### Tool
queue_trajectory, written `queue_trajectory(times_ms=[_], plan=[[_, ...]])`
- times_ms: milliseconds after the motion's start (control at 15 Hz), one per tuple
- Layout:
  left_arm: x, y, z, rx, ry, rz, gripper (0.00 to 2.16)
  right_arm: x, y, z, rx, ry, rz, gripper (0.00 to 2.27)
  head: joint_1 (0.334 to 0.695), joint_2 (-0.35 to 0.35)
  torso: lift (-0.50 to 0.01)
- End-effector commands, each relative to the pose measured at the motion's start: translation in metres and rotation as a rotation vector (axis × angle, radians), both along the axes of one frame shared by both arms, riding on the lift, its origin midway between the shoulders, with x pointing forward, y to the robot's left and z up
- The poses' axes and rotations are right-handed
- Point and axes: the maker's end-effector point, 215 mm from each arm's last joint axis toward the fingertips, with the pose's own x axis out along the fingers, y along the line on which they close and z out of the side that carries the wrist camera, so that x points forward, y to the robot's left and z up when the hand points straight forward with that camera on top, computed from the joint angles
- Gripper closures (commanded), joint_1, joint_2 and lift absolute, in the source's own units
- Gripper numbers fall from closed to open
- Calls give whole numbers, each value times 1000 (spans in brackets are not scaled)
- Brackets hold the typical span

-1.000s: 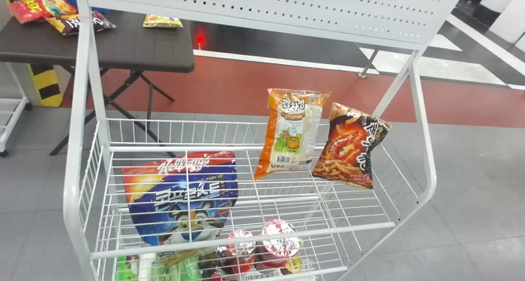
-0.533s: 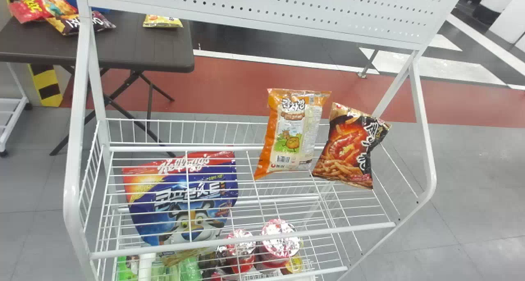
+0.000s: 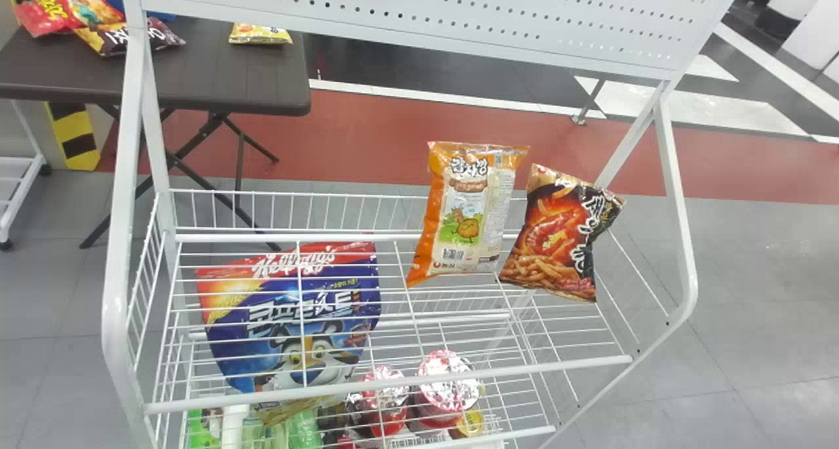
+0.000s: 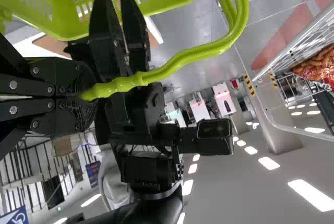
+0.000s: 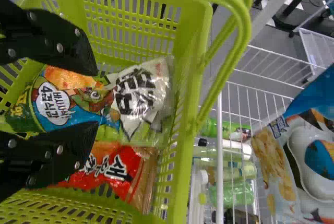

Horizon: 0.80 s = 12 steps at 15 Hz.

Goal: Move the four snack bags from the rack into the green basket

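On the rack, an orange bag leans beside a black-and-red bag at the right of the upper wire shelf. The green basket stands out in the right wrist view, holding a blue-green bag, a white bag with black lettering and a red bag. Above them is my right gripper, open, its fingers apart and nothing between them. In the left wrist view my left gripper is shut on the basket's green handle.
A large blue cereal bag occupies the rack's left side, with red-lidded cups and bottles below. White posts and a perforated panel frame the rack. Behind it a dark table holds more snack bags.
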Motion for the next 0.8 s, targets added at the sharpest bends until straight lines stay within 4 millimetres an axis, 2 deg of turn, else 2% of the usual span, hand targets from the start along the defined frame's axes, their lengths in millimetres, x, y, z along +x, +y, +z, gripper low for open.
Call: queue_trajectory(times_ms=[0,133,267,400,533,667,733], plan=[[0,-1,0,2,-1,-2,1851,32,-28,15,-34,-122,-47,63,695,-350,0],[0,-1,0,0,-2,-3,1851,79,-59,38,-85,-285,-123,63,695,-350,0],[-1,-1,0,0,-1,-3,1851,149,-92,89,-147,-519,-208,63,695,-350,0],[-1,-1,1,-3,0,-3,1851,211,-122,131,-198,-681,-285,63,695,-350,0],[-2,0,2,-12,6,-1,1851,265,-144,166,-210,-821,-337,63,695,-350,0],[-3,3,1,-8,10,1,1851,313,-160,191,-234,-912,-374,63,695,-350,0],[-3,4,1,-8,11,2,1851,330,-167,196,-250,-934,-394,63,695,-350,0]])
